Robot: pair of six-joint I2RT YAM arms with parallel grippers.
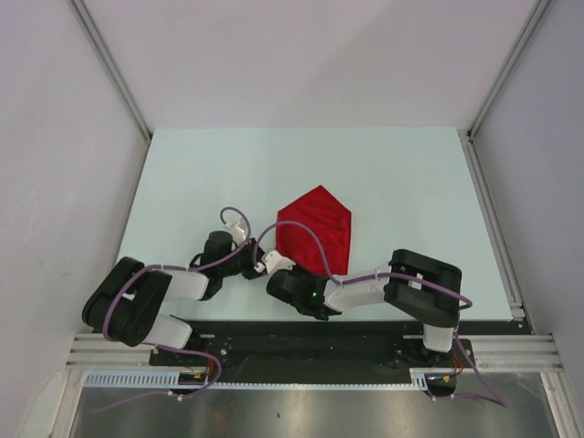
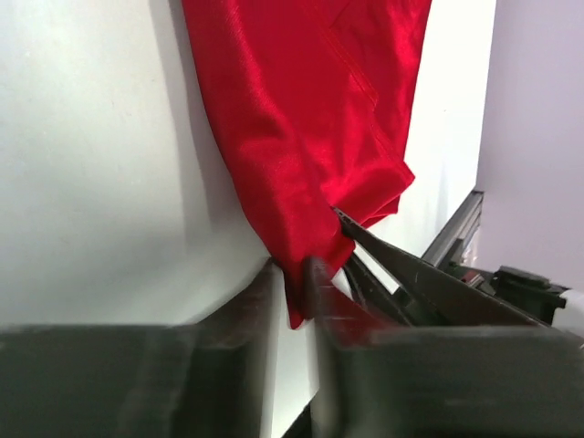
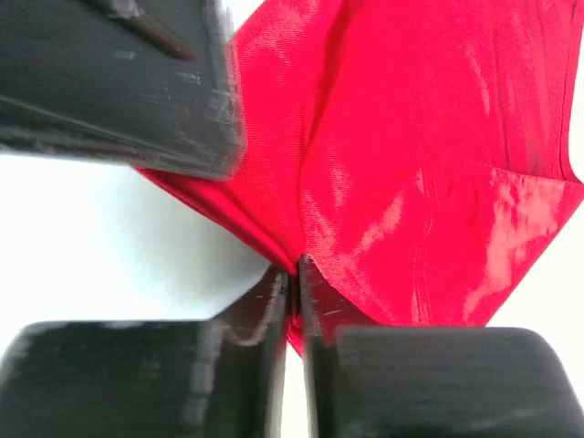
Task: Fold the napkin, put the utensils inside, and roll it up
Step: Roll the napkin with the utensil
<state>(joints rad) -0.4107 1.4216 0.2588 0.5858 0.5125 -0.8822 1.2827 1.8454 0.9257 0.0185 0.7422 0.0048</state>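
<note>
The red napkin [image 1: 315,228] lies folded into a five-sided shape in the middle of the table. Both grippers meet at its near left corner. My right gripper [image 1: 281,269] [image 3: 297,269] is shut on a gathered fold of the napkin [image 3: 411,164], with the cloth pinched between its fingertips. My left gripper [image 1: 260,263] [image 2: 292,269] has its jaws slightly apart. The napkin's [image 2: 310,119] corner tip hangs between them against the right finger, and a white gap shows beside the left finger. The utensils are out of view.
The pale table [image 1: 182,182] is bounded by white walls on three sides. A black base strip and metal rail [image 1: 319,351] run along the near edge. The right gripper's fingers [image 2: 411,274] lie close beside the left gripper.
</note>
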